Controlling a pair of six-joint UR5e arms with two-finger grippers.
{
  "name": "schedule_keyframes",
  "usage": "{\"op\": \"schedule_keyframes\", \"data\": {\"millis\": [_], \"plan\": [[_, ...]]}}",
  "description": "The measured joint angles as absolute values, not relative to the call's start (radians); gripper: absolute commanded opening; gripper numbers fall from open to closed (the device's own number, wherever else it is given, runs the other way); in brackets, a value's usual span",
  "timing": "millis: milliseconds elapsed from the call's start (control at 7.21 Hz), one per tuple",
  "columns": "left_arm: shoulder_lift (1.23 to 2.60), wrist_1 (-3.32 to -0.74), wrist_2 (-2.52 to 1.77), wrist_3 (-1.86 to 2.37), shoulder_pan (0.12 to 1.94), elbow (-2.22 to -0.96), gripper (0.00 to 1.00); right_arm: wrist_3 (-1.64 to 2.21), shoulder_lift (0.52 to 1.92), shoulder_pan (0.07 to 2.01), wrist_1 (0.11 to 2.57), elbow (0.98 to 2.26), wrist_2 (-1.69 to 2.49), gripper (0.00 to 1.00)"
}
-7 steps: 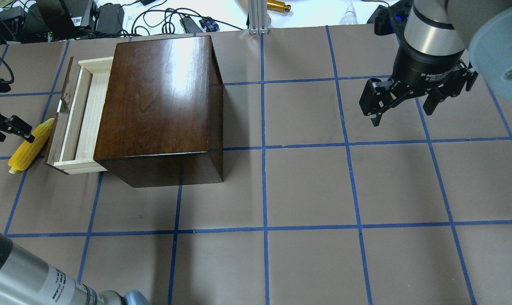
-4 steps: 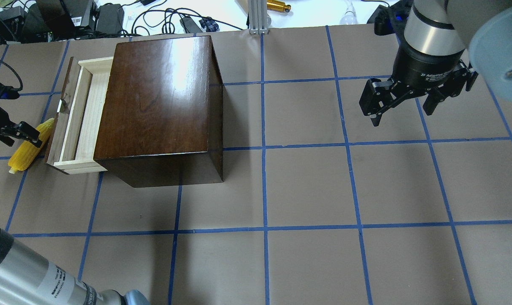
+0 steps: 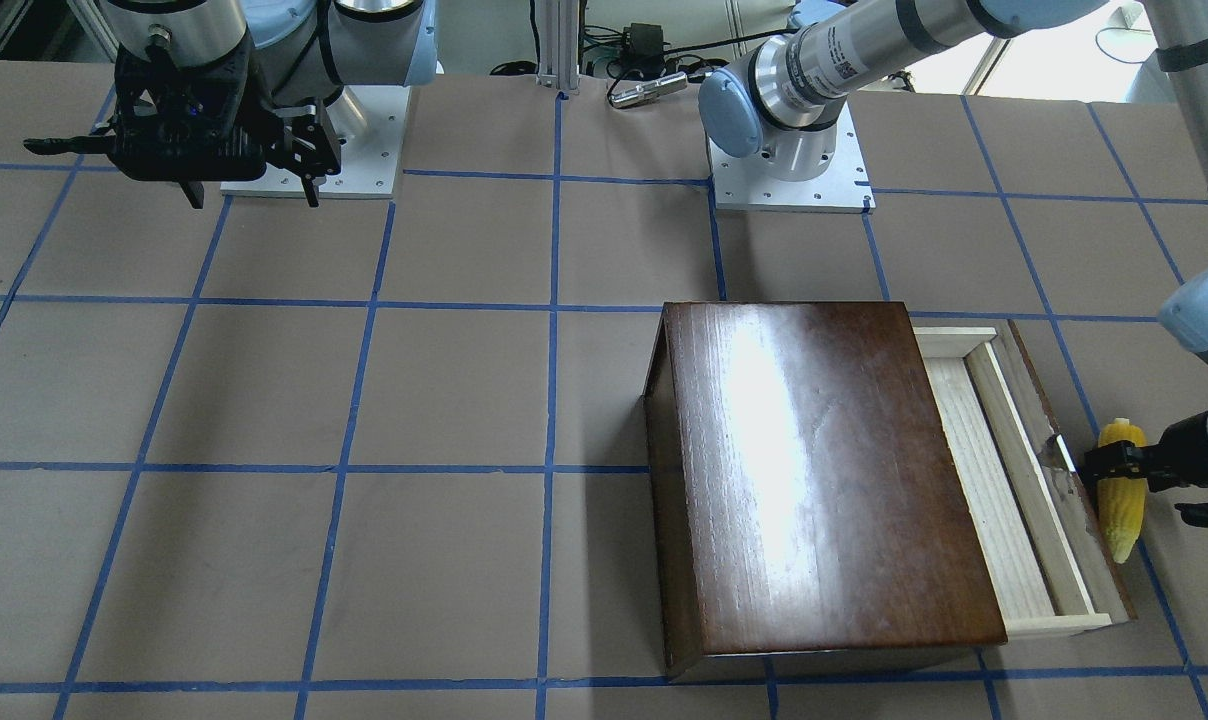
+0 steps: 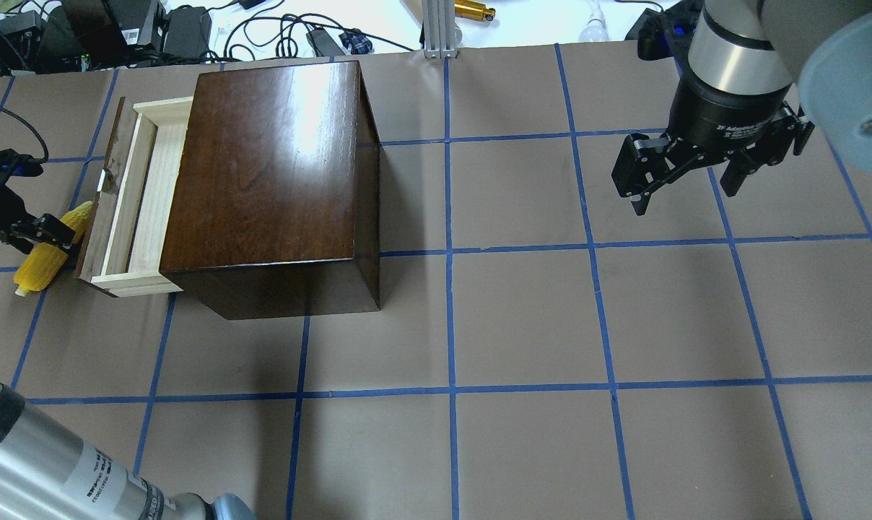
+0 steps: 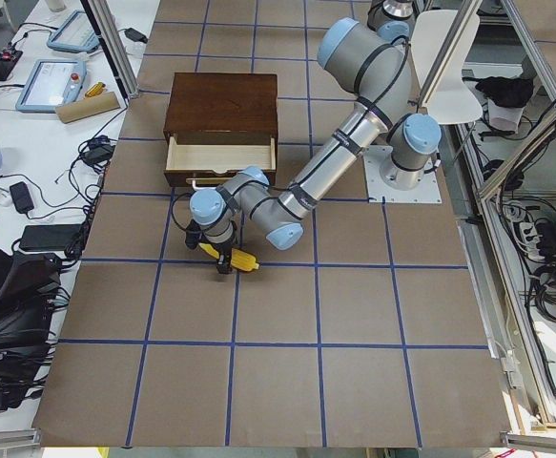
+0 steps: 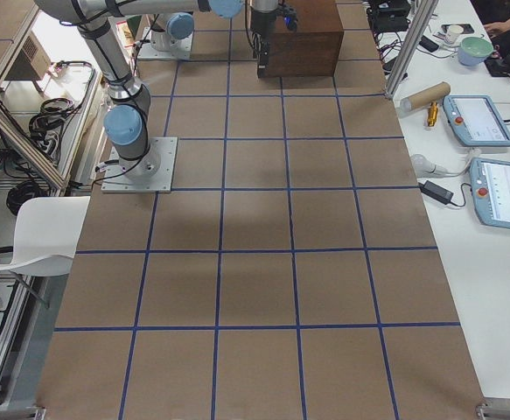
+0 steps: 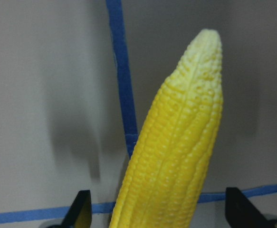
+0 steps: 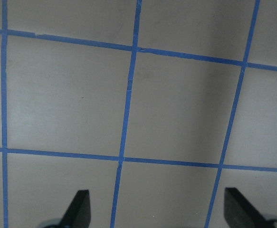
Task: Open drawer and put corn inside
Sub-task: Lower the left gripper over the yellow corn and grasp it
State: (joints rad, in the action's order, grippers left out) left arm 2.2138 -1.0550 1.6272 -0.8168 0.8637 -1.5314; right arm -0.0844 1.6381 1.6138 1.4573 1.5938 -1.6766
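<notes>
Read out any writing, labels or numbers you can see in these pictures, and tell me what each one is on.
"2F Adaptive": white print on the black body of the right gripper, seen in the overhead view; the rest of the line is hidden.
Too small to read: the printed sticker on the left arm.
No writing visible: the wooden box, the drawer and the corn.

"2F Adaptive" in white lettering on the right gripper (image 4: pixel 684 196)

glossy wooden box (image 4: pixel 270 180), bumpy plastic corn (image 7: pixel 176 152)
</notes>
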Motion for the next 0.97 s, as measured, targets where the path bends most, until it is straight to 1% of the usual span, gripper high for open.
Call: {"op": "schedule_keyframes", "data": {"millis": [139, 277, 416, 555, 693, 971], "plan": [[2.221, -1.054, 1.627, -0.817, 0.860, -1.531, 1.00, -0.084, 1.638, 1.614, 1.457, 1.594, -1.677, 1.00], [2.227, -1.054, 1.627, -0.818, 0.858, -1.531, 0.94, -0.084, 1.637, 1.614, 1.457, 1.594, -1.677, 1.00], [2.230, -1.054, 1.627, -0.818, 0.858, -1.529, 0.66, -0.084, 1.637, 1.614, 1.457, 1.594, -1.677, 1.00], [2.231, -1.054, 1.628, -0.818, 0.858, -1.527, 0.30, -0.084, 1.637, 1.614, 1.457, 1.594, -1.676, 1.00], [2.231, -1.054, 1.627, -0.818, 0.858, -1.524, 0.00, -0.084, 1.637, 1.614, 1.457, 1.594, -1.676, 1.00], [2.228, -1.053, 1.628, -0.817, 0.858, -1.524, 0.00, -0.084, 1.638, 1.614, 1.457, 1.594, -1.677, 1.00]]}}
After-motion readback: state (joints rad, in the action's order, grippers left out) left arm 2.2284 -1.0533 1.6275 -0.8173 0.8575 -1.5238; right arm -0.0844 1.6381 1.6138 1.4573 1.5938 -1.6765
